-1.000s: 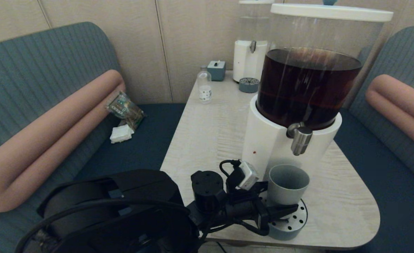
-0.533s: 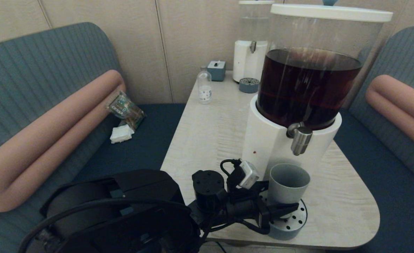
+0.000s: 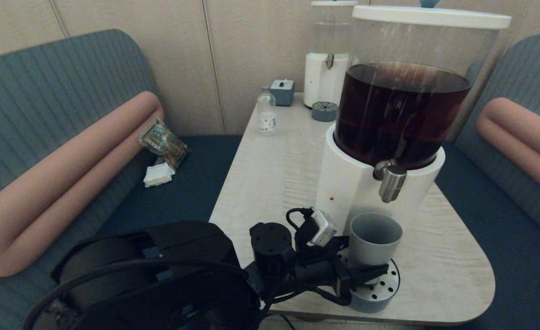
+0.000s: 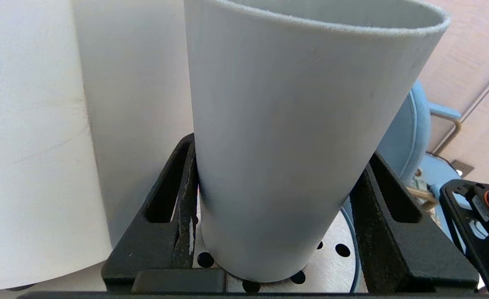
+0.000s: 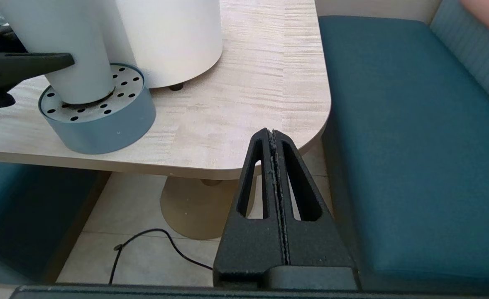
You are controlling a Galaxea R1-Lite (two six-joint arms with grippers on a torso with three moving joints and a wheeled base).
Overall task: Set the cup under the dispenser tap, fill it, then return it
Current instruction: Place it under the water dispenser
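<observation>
The grey-blue cup (image 3: 374, 238) stands on the round perforated drip tray (image 3: 383, 289) at the foot of the big white-based dispenser (image 3: 345, 183), which holds dark brown liquid. The steel dispenser tap (image 3: 391, 181) hangs just above the cup's mouth, towards its right rim. No liquid runs from it. My left gripper (image 3: 366, 257) reaches in from the left and is opening around the cup's lower half. In the left wrist view both black fingers (image 4: 186, 174) stand loosely around the cup (image 4: 302, 145), which leans slightly. My right gripper (image 5: 272, 132) is shut on nothing, low beside the table's near right corner.
A smaller clear-tank dispenser (image 3: 327, 59) with its own drip tray (image 3: 324, 111), a small clear bottle (image 3: 266, 114) and a blue box (image 3: 282, 91) stand at the table's far end. Blue bench seats flank the table (image 3: 270, 183). A cable (image 5: 153, 245) lies on the floor.
Almost nothing: the cup and the left gripper have shifted only a little sideways on the drip tray.
</observation>
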